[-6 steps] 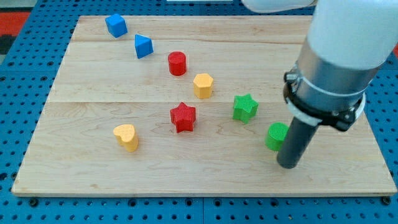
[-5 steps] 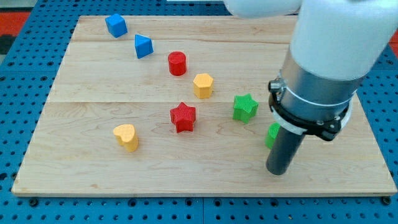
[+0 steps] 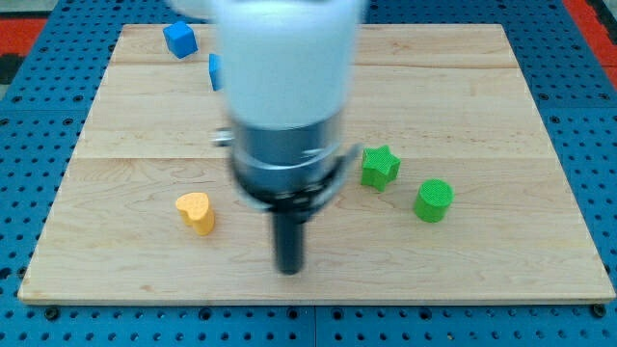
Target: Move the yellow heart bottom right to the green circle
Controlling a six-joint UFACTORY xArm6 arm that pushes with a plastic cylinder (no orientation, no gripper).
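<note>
The yellow heart [image 3: 197, 212] lies on the wooden board [image 3: 501, 116] at the lower left. The green circle [image 3: 434, 200] stands at the lower right. My tip [image 3: 288, 269] rests on the board between them, nearer the heart, to its right and a little lower, not touching it. The arm above the rod is blurred and hides the red star, the red cylinder and the yellow hexagon seen earlier.
A green star [image 3: 380, 167] sits just left of and above the green circle. A blue cube [image 3: 179, 39] is at the top left. A blue block [image 3: 214, 72] below it is half hidden by the arm.
My tip has swept left along the lower part of the board, from beside the green circle to near the yellow heart. Only the green circle has visibly moved, slightly up the board.
</note>
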